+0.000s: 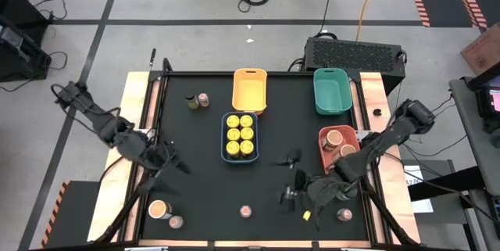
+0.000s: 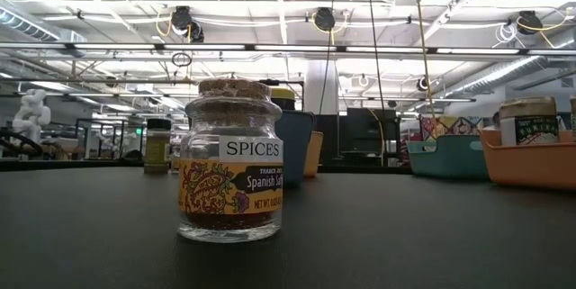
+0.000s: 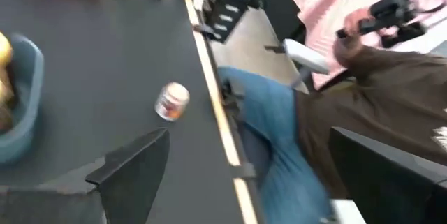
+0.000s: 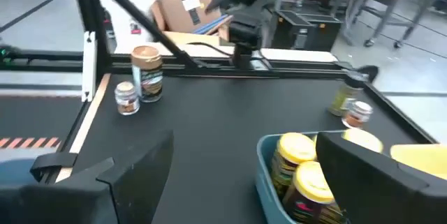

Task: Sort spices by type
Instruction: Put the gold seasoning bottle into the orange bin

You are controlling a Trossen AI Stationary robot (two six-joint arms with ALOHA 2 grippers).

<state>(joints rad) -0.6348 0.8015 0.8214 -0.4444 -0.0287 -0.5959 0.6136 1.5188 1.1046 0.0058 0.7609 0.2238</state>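
A: Where are the tools?

B: The left tool (image 1: pixel 168 165) hangs over the desk's (image 1: pixel 203 188) left side with fingers spread and nothing between them. The right tool (image 1: pixel 293 177) hovers near the front right, fingers also apart and empty.

A: And the spices?

B: Six yellow-lidded cylindrical jars (image 1: pixel 240 134) stand upright in a blue rectangular plastic tray (image 1: pixel 224 138), between the two tools and a little farther back. A small glass cork-topped jar (image 2: pixel 230 158) stands upright at the front edge, between the tools. A wide peach-topped tub (image 1: pixel 159 209) and a small jar beside it (image 1: pixel 176 222) sit just in front of the left tool; another small jar (image 1: pixel 344 215) stands near the right tool.

A: Room to move?

B: Bare black surface lies between the tools, with the yellow plastic tray (image 1: pixel 249 89) and the green one (image 1: pixel 332 91) well behind at the rear edge.
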